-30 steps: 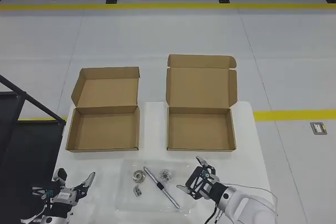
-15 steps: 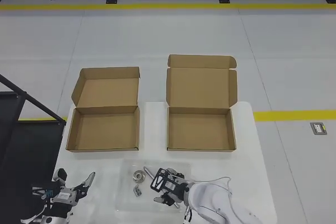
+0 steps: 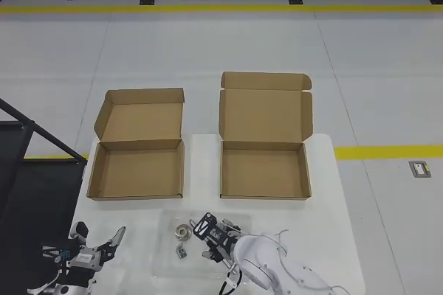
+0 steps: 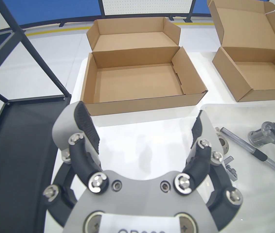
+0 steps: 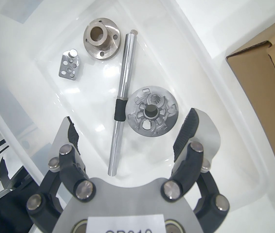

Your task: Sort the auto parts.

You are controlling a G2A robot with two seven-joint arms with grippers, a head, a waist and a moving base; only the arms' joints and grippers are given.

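The left gripper (image 4: 141, 120) hangs at the front-left edge of the table (image 3: 325, 221), jaws wide, holding nothing. The left box (image 3: 135, 171) stands open with 0 parts inside. The clear tray (image 5: 193, 39) contains 4 parts: bracket (image 5: 69, 65), flanged hub (image 5: 101, 38), shaft (image 5: 124, 93) and toothed disc (image 5: 152, 117). The right gripper (image 5: 130, 124) hovers above the shaft and disc, jaws wide, gripping nothing. The right box (image 3: 264, 171) also holds 0 parts. Assessment: sorting is not yet started, and all 4 transfers remain.
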